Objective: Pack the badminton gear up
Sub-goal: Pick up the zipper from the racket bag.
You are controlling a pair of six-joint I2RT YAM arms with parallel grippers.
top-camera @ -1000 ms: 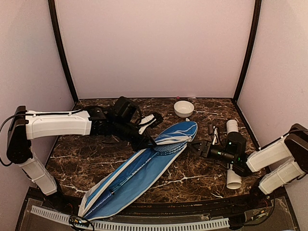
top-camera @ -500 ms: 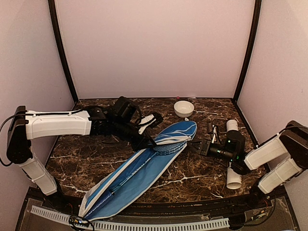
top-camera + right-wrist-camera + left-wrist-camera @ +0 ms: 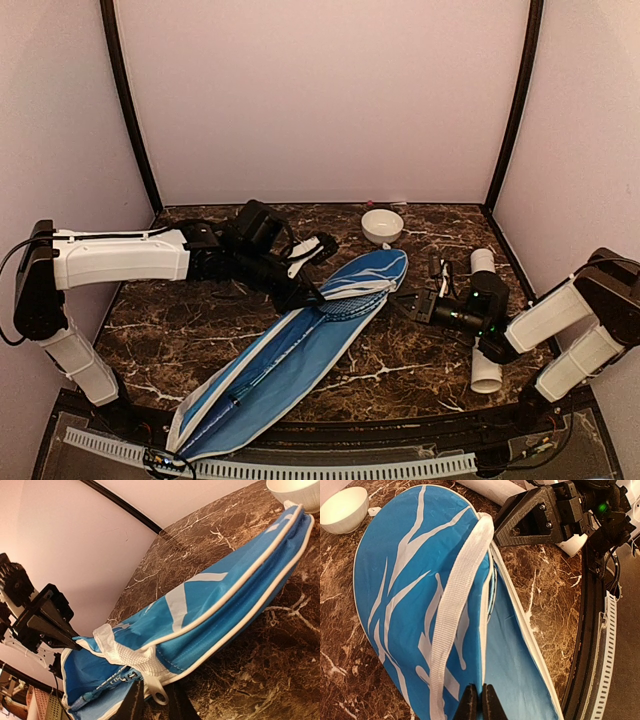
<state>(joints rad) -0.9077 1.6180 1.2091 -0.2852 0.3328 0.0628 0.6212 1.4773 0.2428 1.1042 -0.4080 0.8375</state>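
The racket cover (image 3: 290, 355) lies on the table (image 3: 400, 355). Its long axis runs diagonally, with the narrow end at the near-left edge and the wide end far right, close to the small white bowl (image 3: 382, 225). The cover is open along its right side, and a racket (image 3: 345, 308) shows inside, its head towards the wide end.

The zipper pull (image 3: 160, 696) hangs at this open edge, directly in front of the right gripper (image 3: 156, 706), between its two fingers. These fingers stand near together, but I cannot tell if they already pinch the pull. The left gripper (image 3: 480, 704) is closed on the white-trimmed edge of the upper flap, beside the white strap (image 3: 455, 610), and holds it up from the far-left side. Both arms are at the wide end, but the right one is nearer to the pull. I judge that the next move must follow the long edge of the cover.

By count there is one cover, one racket that I can make out, one white tube (image 3: 487, 375) under the right arm, and one bowl. No shuttlecock is visible.
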